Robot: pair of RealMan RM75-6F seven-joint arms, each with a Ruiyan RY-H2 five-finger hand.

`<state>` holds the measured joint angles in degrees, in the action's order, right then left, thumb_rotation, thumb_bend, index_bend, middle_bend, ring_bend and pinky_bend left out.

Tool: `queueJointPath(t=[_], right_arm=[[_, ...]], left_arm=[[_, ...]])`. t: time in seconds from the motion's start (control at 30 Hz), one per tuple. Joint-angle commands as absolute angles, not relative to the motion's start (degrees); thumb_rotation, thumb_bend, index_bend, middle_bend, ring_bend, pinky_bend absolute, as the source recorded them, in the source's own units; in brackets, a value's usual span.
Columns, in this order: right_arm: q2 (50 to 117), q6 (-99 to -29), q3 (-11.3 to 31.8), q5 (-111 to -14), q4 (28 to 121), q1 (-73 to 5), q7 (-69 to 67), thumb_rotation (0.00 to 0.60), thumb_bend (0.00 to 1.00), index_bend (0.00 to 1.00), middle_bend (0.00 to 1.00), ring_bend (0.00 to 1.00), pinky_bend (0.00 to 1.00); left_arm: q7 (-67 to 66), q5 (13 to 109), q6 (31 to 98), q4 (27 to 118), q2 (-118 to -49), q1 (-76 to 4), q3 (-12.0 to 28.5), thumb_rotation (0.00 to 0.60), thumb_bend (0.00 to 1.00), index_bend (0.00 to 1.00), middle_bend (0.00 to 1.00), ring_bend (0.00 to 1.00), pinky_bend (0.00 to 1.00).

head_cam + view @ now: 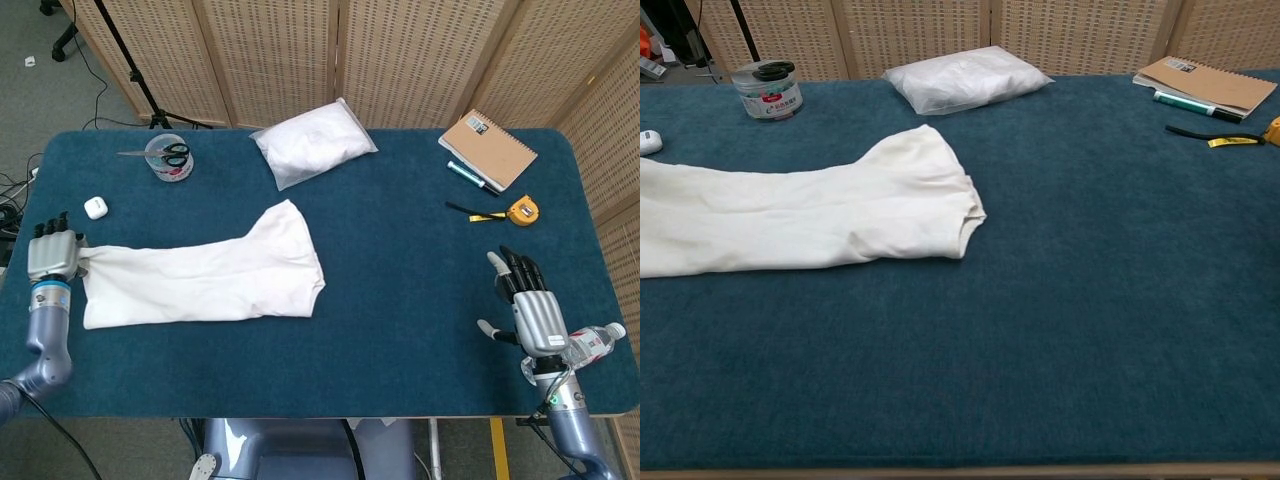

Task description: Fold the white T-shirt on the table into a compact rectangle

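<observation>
The white T-shirt (200, 275) lies folded lengthwise as a long band on the left half of the blue table (420, 300), one sleeve sticking up toward the back. In the chest view the T-shirt (810, 215) runs off the left edge of the frame. My left hand (52, 256) is at the table's far left edge and grips the shirt's left end. My right hand (530, 305) hovers over the front right of the table, fingers spread, holding nothing, far from the shirt. Neither hand shows in the chest view.
A bagged white package (312, 142) lies at the back centre. A jar with scissors (168, 156) and a small white case (95, 207) sit back left. A notebook (487, 148), pen (472, 176) and yellow tape measure (522, 211) lie back right. A water bottle (595, 342) lies by my right wrist.
</observation>
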<state>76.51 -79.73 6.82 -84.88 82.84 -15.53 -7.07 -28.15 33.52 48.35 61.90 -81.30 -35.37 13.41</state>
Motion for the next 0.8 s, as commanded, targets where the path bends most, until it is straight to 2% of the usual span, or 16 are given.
queueJointPath(t=[0.03, 0.2, 0.33, 0.47, 0.6, 0.8], right_arm=[[76.7, -79.5, 6.8, -84.9, 82.7, -15.7, -6.8, 0.6, 0.0, 0.0, 0.0, 0.0, 0.02], [76.9, -79.2, 7.0, -84.6, 82.5, -15.8, -6.6, 0.6, 0.0, 0.0, 0.0, 0.0, 0.02], [76.8, -78.9, 7.1, -84.3, 82.3, -15.8, -7.0, 0.6, 0.0, 0.0, 0.0, 0.0, 0.02], [76.6, -79.2, 7.2, -84.4, 82.5, -15.8, -7.3, 0.6, 0.0, 0.0, 0.0, 0.0, 0.02], [76.1, -79.7, 7.3, -84.6, 83.1, -15.5, -7.8, 0.6, 0.0, 0.0, 0.0, 0.0, 0.02], [75.5, -80.2, 7.3, -84.9, 83.8, -15.3, -8.4, 0.6, 0.0, 0.0, 0.0, 0.0, 0.02]], left_arm=[[-24.5, 33.6, 41.4, 52.6, -80.8, -34.9, 12.6, 0.6, 0.63, 0.76, 0.0, 0.0, 0.0], [-23.4, 34.1, 38.0, 43.9, -82.8, -34.8, 12.0, 0.6, 0.64, 0.76, 0.0, 0.0, 0.0], [-20.7, 36.4, 38.7, 43.8, -82.9, -34.6, 12.8, 0.6, 0.64, 0.76, 0.0, 0.0, 0.0], [-14.7, 42.8, 43.5, 52.2, -79.9, -33.3, 13.9, 0.6, 0.64, 0.76, 0.0, 0.0, 0.0], [-9.5, 50.5, 50.4, 64.6, -76.2, -31.6, 14.8, 0.6, 0.64, 0.76, 0.0, 0.0, 0.0], [-10.7, 54.7, 55.7, 75.9, -75.1, -32.3, 15.4, 0.6, 0.64, 0.76, 0.0, 0.0, 0.0]])
